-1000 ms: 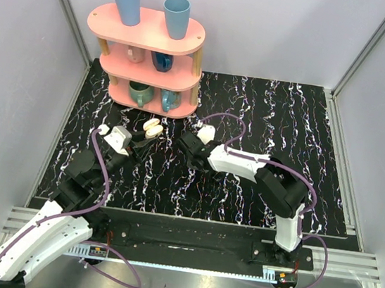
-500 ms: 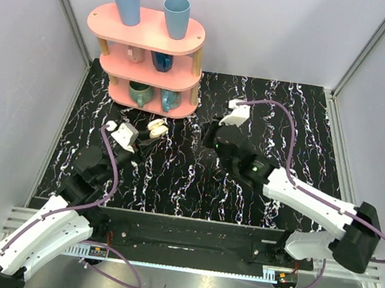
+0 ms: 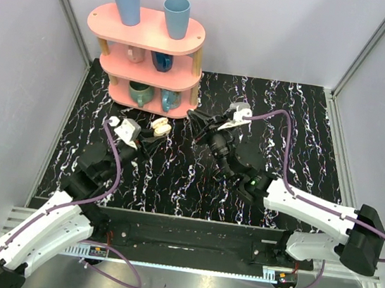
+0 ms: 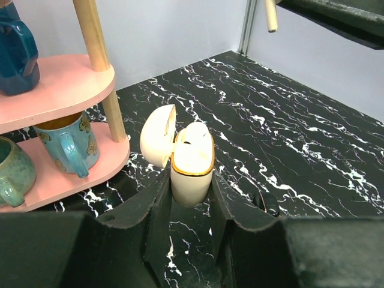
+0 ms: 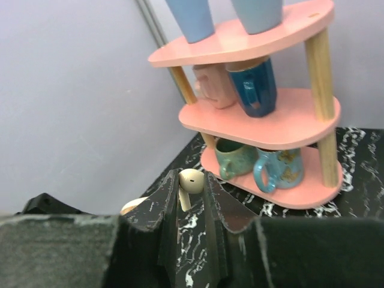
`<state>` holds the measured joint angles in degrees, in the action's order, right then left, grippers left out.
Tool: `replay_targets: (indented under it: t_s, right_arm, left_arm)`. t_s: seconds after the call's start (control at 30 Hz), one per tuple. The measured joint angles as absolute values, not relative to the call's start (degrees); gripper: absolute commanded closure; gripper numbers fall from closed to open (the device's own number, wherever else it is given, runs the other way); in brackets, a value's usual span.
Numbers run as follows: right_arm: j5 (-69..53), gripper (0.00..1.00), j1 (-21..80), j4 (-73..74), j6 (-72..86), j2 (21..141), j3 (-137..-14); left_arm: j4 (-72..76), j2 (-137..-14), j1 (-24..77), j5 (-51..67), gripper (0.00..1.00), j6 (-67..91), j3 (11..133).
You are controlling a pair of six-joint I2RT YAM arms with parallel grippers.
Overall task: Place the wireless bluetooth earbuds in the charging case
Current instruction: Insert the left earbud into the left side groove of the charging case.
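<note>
Both arms have moved since a second ago: the left claw brought the case a little to the right, and the right arm unfolded toward the shelf. On the left, the left claw is closed on the body of the case, which stands upright with its lid open over the worktop. One earbud seems already seated inside. On the right, the right claw pinches the other earbud narrowly by its rounded head, close to the case. I judge both things light, hard and smooth, so slippery. The case's flat sides and the earbud's head look the best places to hold.
</note>
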<state>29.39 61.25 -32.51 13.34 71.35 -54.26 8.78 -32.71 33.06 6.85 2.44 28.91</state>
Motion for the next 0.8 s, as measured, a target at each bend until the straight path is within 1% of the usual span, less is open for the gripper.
replay_targets:
  t_s: [0.13,0.33,0.8]
  right_arm:
    - [27.33,1.00,62.98,-38.41,11.86,73.54,-54.19]
    - [25.47,1.00,65.49,-44.07,9.85,77.95,-54.19]
    - [22.79,1.00,68.64,-48.25,5.82,81.28,-55.29]
  left_arm:
    - [10.72,-32.75,33.06,6.94,1.00,3.49,28.91]
    - [13.43,-32.75,33.06,7.27,1.00,4.64,28.88]
    - [13.91,-32.75,33.06,7.68,1.00,5.06,28.88]
